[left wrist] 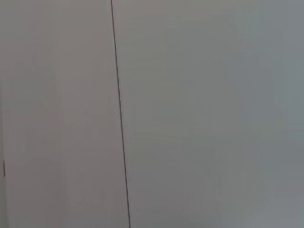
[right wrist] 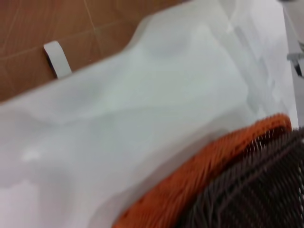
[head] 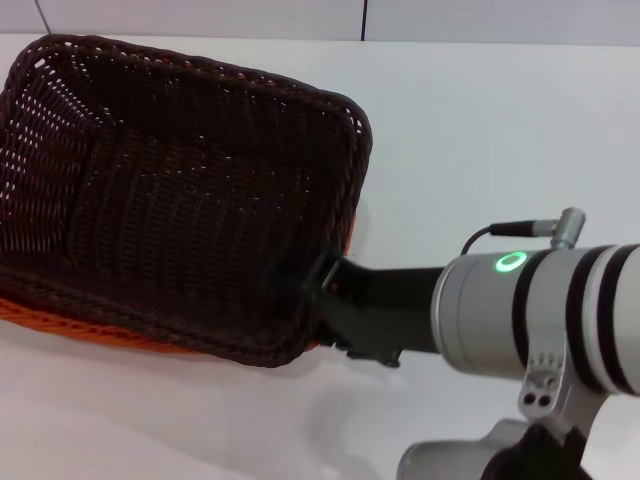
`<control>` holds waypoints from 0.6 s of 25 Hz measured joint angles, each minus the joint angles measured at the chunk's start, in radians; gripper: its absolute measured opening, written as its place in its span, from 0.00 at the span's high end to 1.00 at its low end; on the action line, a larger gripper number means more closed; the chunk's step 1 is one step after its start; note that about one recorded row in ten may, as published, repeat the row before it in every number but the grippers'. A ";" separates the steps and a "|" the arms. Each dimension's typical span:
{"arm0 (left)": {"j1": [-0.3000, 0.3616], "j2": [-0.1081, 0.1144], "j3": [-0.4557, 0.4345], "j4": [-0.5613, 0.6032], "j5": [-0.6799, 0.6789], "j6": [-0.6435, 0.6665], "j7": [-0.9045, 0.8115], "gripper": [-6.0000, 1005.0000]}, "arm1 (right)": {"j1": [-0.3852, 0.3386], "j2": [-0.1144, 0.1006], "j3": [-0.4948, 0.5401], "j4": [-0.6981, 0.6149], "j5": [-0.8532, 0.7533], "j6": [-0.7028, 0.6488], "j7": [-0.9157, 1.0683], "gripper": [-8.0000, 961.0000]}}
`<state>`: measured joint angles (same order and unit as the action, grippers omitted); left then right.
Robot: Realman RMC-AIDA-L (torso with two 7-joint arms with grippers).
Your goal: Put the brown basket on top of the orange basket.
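Note:
The brown basket (head: 170, 200) sits on top of the orange basket (head: 60, 318), nested in it. Only a strip of orange shows under its front edge and at its right corner. My right gripper (head: 322, 285) is at the brown basket's front right corner, against the rim, dark against the dark weave. In the right wrist view the brown basket (right wrist: 256, 190) lies over the orange basket (right wrist: 190, 175) close to the camera. The left gripper is out of view; the left wrist view shows only a blank wall.
The baskets rest on a white table (head: 500, 130) that stretches to the right and back. My right arm's silver forearm (head: 540, 310) reaches in from the lower right. The right wrist view shows the table edge (right wrist: 95, 66) and brown floor (right wrist: 47, 23) beyond it.

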<state>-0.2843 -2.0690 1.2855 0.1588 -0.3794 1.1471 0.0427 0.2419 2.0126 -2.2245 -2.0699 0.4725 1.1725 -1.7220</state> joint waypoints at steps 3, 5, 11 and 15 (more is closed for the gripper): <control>-0.002 0.000 0.000 0.000 0.000 0.000 0.000 0.24 | 0.006 0.000 -0.018 0.000 0.021 0.001 0.000 0.24; -0.002 0.000 0.000 0.000 0.000 0.000 0.000 0.24 | 0.010 -0.001 -0.029 0.001 0.037 0.003 0.000 0.24; -0.004 0.000 -0.004 -0.002 0.000 0.000 0.000 0.24 | 0.023 -0.004 -0.047 0.004 0.063 0.002 -0.001 0.24; -0.003 0.000 -0.005 -0.002 -0.001 0.000 0.001 0.24 | 0.032 -0.006 -0.048 0.005 0.090 -0.002 -0.001 0.24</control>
<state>-0.2875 -2.0693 1.2810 0.1564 -0.3803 1.1474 0.0432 0.2744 2.0068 -2.2723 -2.0652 0.5623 1.1702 -1.7231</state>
